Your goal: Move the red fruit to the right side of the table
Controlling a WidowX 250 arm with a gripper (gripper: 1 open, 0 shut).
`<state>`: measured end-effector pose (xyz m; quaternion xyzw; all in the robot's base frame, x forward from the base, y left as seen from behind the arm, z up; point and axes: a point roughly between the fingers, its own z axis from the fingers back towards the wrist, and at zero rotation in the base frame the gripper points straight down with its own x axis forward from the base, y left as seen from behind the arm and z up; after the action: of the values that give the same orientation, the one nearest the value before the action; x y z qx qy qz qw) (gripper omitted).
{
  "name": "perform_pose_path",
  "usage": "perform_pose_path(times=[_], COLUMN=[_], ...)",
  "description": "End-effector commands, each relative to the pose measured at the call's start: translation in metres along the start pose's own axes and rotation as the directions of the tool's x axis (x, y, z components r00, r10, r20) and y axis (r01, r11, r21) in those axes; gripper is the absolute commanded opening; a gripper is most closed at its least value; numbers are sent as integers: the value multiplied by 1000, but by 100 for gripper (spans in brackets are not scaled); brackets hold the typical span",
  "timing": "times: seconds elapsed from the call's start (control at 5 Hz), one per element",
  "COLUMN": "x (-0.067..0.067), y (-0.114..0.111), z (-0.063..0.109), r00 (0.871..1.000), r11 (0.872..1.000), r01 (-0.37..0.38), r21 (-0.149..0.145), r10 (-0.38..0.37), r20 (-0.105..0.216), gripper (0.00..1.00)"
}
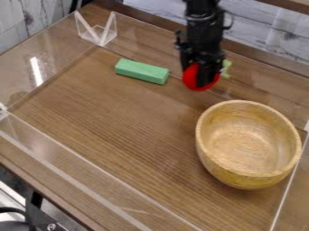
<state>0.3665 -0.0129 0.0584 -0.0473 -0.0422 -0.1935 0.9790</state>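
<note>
No writing is showing anywhere. The table point(108, 117) is lying mostly bare across its left and near stretches, hemmed by low clear walls point(49, 68). The black arm is hanging straight down at the far side, its gripper point(203, 76) pinching the red fruit point(200, 77) clear of the wood, between the green block point(143, 70) and the wooden bowl point(248, 144).

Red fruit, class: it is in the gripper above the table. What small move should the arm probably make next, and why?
Probably carry it a little further right. The gripper holds the red fruit clear of the table, just behind the wooden bowl and right of the green block; free tabletop shows beyond the bowl's far rim.
</note>
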Motion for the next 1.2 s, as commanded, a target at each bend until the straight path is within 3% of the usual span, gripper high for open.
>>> perform_pose_path(times=[0.0,0.2,0.6,1.0], x=[22,29,21,20], y=[-22,-40,-34,-27], z=[20,12,10,9], r00=[994,985,993,990], r11=[997,989,1000,999], r01=[71,146,-16,-37], r21=[24,9,-6,-22], r10=[-73,-146,17,40], r20=[85,90,120,136], gripper=[0,0,0,0])
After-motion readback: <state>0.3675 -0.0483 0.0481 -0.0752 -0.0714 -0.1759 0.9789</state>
